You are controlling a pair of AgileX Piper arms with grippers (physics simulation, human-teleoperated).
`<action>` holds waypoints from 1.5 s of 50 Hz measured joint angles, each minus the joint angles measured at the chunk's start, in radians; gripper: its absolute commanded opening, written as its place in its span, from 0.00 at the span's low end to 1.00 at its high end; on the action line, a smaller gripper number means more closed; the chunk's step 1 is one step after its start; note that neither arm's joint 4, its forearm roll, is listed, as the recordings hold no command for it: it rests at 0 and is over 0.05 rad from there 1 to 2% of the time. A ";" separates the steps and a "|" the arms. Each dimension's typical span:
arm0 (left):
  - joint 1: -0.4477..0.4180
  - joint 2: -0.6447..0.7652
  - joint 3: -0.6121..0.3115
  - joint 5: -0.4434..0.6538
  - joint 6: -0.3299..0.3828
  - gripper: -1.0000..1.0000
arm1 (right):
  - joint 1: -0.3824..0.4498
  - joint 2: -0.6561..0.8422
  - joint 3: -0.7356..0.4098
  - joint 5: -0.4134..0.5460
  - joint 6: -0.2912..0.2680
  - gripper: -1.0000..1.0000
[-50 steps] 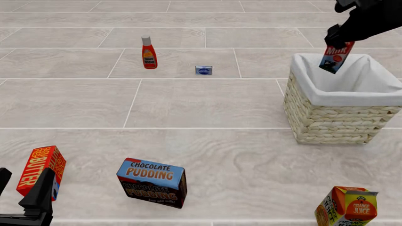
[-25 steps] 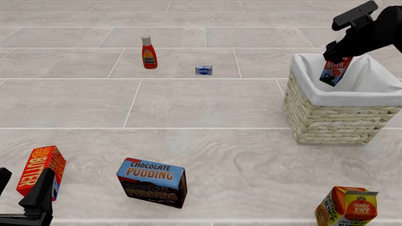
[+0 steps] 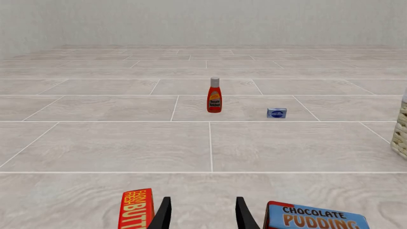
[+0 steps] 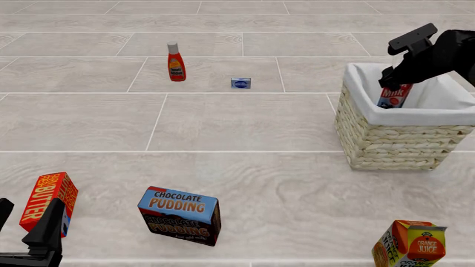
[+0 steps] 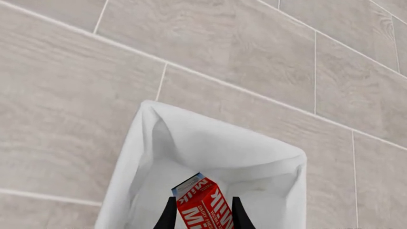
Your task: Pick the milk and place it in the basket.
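We record the following, working from the left edge of the front view to the right.

At the lower left corner, the left hand (image 4: pixel 30 236) sits low over the desk (image 4: pixel 245 122). In the left wrist view its two dark fingers (image 3: pixel 163 215) stand apart with only bare surface between them, so we judge it open and holding nothing.

Just beside it, also at lower left, stands the red butter box (image 4: pixel 48 201), tilted. Right of that, in the lower centre, the chocolate pudding box (image 4: pixel 179 215) rests on the desk, also tilted.

In the upper left-centre stands a red sauce bottle with a white cap (image 4: pixel 176 62), upright. A small blue and white packet (image 4: pixel 241 83) lies near it, to its right, the two apart.

At right of centre sits the basket (image 4: pixel 393 146), its white cloth lining folded over the rim. The milk (image 4: pixel 395 95) is inside the basket's opening, its upper red part showing above the near rim and its lower part hidden behind the lining. We cannot tell whether it touches the basket floor.

The right hand (image 4: pixel 395 78) reaches in from the upper right and is closed on the top of the milk. The right wrist view confirms this: a finger presses each side of the carton, with the white lining below it.

At the lower right corner stands the orange juice carton (image 4: pixel 410 243), well apart from the basket.
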 measured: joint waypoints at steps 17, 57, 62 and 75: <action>0.000 0.000 0.000 0.000 0.000 1.00 | -0.009 0.018 0.048 -0.031 -0.009 0.00; 0.000 0.000 0.000 0.000 0.000 1.00 | -0.018 -0.037 0.064 -0.022 -0.004 1.00; 0.000 0.000 0.000 0.000 0.000 1.00 | -0.019 -0.052 0.069 -0.020 -0.003 1.00; 0.000 0.000 0.000 0.000 0.000 1.00 | -0.015 -0.100 0.096 -0.017 0.002 1.00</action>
